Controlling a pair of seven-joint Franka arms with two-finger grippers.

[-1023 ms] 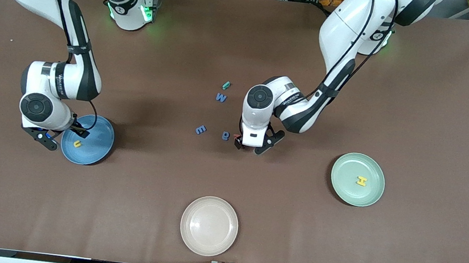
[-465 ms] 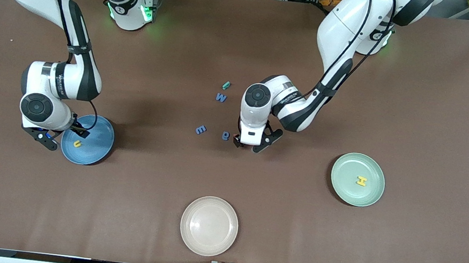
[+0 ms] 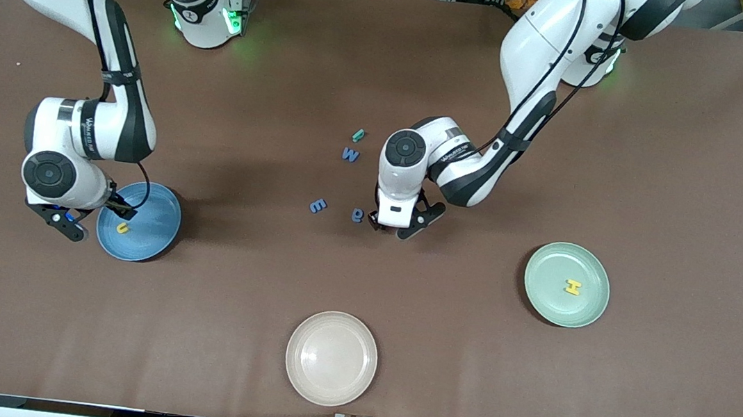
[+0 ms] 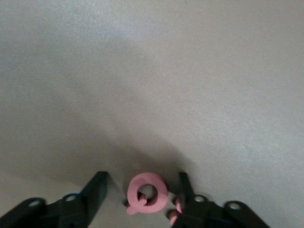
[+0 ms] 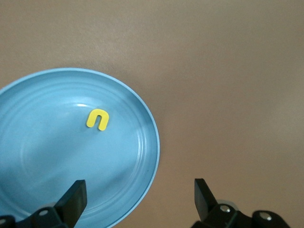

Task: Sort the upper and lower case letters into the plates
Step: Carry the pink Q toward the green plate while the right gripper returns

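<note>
While closing in: the left tool point(image 3: 387, 228) is sitting low at the bench point(image 3: 684, 167) middle, its fingers point(image 4: 97, 187) straddling a pink Q-shaped letter point(image 4: 147, 193) with gaps showing on both sides, so nothing is being gripped.
Second pink piece: a small bit point(image 4: 176, 209) is peeking out by one finger; its shape cannot be told.
Right tool point(image 3: 90, 222): it is hovering over the rim of the blue plate point(image 3: 158, 212), fingers spread wide and holding nothing.
Blue plate contents: a yellow u point(image 3: 122, 228) is lying inside.
Green plate point(image 3: 547, 291): it is sitting toward the left arm's end, carrying a yellow H point(image 3: 572, 287).
Loose letters: a rounded blue letter point(image 3: 357, 215) is lying just beside the left tool, a blue E point(image 3: 319, 205) near it, and a blue M point(image 3: 349, 155) and a teal piece point(image 3: 357, 135) are lying farther from the front camera.
Beige plate point(image 3: 331, 358): it is resting nearest the front camera.
</note>
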